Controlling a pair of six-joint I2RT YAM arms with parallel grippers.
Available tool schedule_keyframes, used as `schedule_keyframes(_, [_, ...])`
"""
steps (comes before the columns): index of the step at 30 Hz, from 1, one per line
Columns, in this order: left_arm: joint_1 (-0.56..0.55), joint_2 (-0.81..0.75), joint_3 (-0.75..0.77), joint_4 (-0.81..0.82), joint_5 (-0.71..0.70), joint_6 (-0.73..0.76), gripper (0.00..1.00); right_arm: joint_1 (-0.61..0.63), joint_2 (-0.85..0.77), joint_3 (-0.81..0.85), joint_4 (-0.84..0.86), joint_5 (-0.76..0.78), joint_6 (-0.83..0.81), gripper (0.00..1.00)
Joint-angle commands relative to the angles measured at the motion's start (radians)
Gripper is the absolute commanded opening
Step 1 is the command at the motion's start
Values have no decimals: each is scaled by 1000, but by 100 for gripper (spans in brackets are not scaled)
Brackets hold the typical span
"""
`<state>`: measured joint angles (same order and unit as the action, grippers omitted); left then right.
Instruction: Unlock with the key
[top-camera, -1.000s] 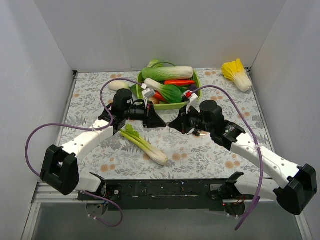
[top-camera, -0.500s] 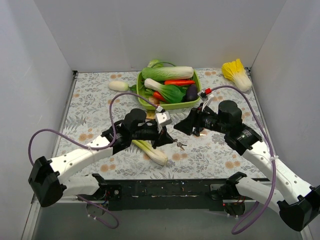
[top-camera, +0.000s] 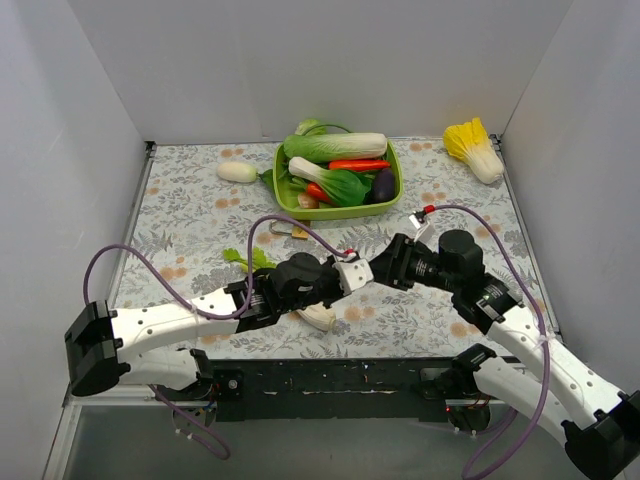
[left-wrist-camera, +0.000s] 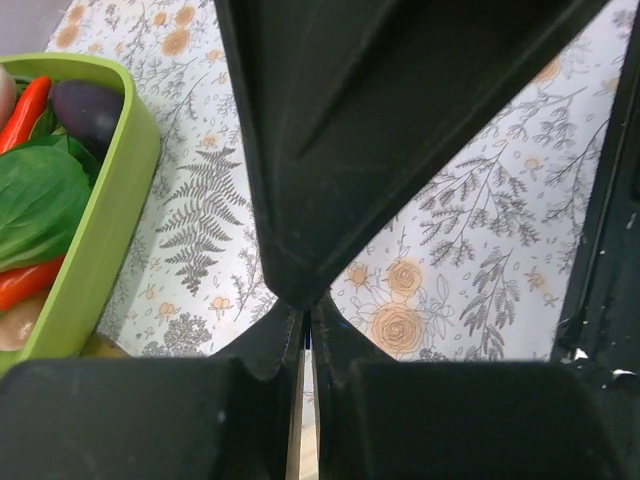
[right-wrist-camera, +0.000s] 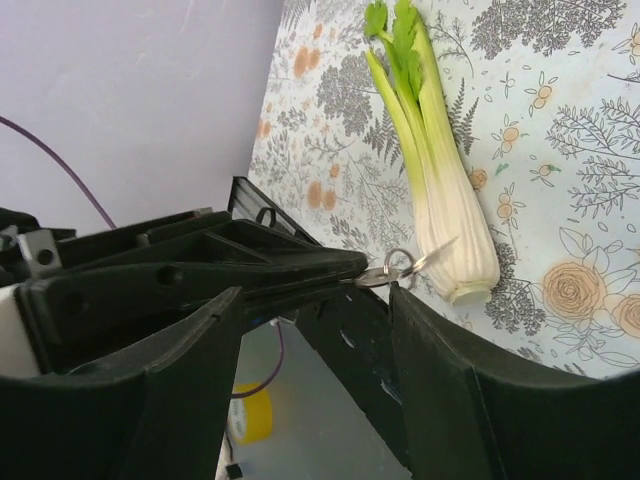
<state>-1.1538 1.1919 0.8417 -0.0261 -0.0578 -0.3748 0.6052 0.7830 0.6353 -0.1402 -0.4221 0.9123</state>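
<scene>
The key (right-wrist-camera: 385, 274) is a small silvery bunch on a ring. Its head is pinched in the tips of my left gripper (right-wrist-camera: 345, 272), which is shut on it, and a second blade sticks out over the celery. In the top view the left gripper (top-camera: 362, 272) reaches right and meets my right gripper (top-camera: 385, 268) tip to tip above the mat. The right gripper (right-wrist-camera: 315, 295) is open, its two fingers on either side of the left gripper's tips and the key, not touching them. In the left wrist view the left gripper (left-wrist-camera: 305, 315) is shut. A brass padlock (top-camera: 288, 230) lies behind the left arm.
A celery stalk (right-wrist-camera: 440, 190) lies under the grippers, mostly hidden by the left arm in the top view. A green bowl (top-camera: 395, 175) of vegetables stands at the back middle. A yellow cabbage (top-camera: 475, 148) lies back right and a white radish (top-camera: 237, 171) back left.
Both arms have moved from near the bowl toward the table's near edge. The right gripper went from shut to open. The left gripper has stayed shut.
</scene>
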Motion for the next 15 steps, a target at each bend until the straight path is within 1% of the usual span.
schedule_keyframes(1, [-35,11,-10,74,-149,91,0,-2,-79,-34,54,75,141,66])
schedule_keyframes(6, [-61,66,17,97,-209,117,0,-2,-116,-63,59,131,206,64])
schedule_keyframes(9, [-70,113,51,112,-231,139,0,-2,-116,-68,47,161,223,60])
schedule_keyframes(10, [-75,135,59,114,-232,145,0,-2,-119,-69,45,172,226,57])
schedule_keyframes(15, [-92,159,73,135,-257,168,0,-2,-143,-85,27,236,247,52])
